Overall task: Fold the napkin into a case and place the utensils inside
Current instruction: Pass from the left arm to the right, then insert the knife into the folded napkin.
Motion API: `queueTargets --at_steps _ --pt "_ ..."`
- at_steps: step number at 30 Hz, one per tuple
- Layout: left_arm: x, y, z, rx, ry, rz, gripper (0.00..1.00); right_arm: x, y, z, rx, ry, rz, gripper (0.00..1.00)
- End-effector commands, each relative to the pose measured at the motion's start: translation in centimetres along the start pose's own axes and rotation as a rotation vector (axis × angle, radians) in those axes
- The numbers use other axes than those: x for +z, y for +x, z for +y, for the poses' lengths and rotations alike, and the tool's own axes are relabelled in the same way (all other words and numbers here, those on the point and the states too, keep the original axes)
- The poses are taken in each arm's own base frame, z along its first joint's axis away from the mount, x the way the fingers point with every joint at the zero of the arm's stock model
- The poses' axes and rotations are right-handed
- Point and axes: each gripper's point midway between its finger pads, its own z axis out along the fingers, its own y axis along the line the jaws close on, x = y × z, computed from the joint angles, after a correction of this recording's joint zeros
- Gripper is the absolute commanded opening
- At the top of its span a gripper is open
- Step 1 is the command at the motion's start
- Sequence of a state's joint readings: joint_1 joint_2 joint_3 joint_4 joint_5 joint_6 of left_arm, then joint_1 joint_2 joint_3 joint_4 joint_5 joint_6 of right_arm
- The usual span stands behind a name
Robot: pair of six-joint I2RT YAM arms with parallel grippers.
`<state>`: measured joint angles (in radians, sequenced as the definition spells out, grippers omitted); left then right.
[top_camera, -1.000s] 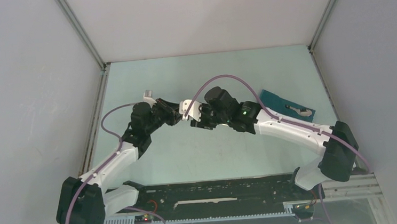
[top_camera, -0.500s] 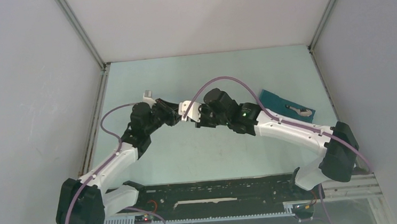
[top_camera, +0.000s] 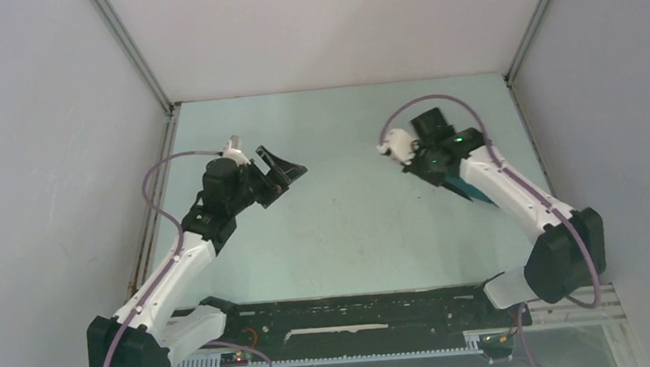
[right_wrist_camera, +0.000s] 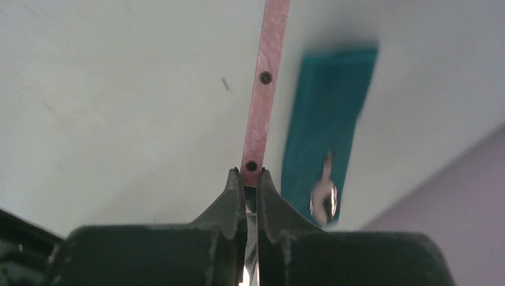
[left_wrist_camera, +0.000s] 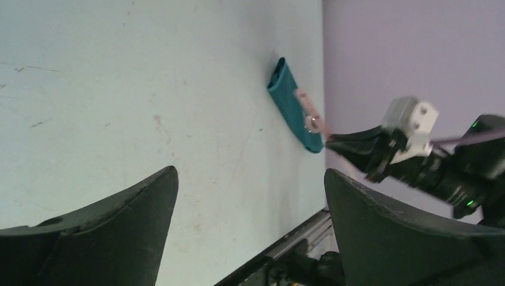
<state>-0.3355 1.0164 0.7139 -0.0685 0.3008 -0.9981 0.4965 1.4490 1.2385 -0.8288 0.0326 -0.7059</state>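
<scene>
Left wrist view: the left jaws are spread wide and empty above the counter (left_wrist_camera: 119, 71). Rightward, the knife (right_wrist_camera: 264, 89) is clamped in the right jaws, not yet inserted. Farthest right, the case (right_wrist_camera: 330, 107) is found already folded; the spoon (right_wrist_camera: 324, 201) is seen at its end, but whether it is tucked inside cannot be told.

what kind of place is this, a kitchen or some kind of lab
Most likely a robotics test cell, not a kitchen: a pale table boxed in by blank grey panels, with the left arm and right arm bolted to a rail at its near edge.
</scene>
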Motion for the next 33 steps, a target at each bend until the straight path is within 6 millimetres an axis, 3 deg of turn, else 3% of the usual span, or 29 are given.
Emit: queueTargets --at_steps 1,2,6,9,14,19,33 --pt "-0.9 0.5 -1.4 0.271 -0.035 0.011 0.97 -5.7 9.4 -2.3 0.128 0.034 0.162 0.00" --pt "-1.0 1.1 -2.7 0.321 -0.010 0.024 0.97 -6.4 11.3 -2.4 0.124 0.010 0.185 0.00" --pt "-1.3 2.2 -5.7 0.403 0.060 0.024 0.99 -7.3 18.1 -6.0 0.288 0.183 0.288 0.00" --pt "-2.0 2.3 -6.9 0.458 0.088 -0.002 0.99 -7.3 22.0 -6.3 0.390 0.208 0.311 0.00" --pt "-3.8 0.5 -7.4 0.568 0.050 -0.107 1.00 -6.7 25.8 -4.4 0.391 0.168 0.366 0.00" --pt "-5.0 -0.3 -7.5 0.659 0.009 -0.163 1.00 -6.0 27.0 -4.3 0.368 0.154 0.358 0.00" --pt "-3.9 1.0 -7.0 0.694 0.012 -0.113 1.00 -2.5 26.5 -7.2 0.285 0.091 0.242 0.00"
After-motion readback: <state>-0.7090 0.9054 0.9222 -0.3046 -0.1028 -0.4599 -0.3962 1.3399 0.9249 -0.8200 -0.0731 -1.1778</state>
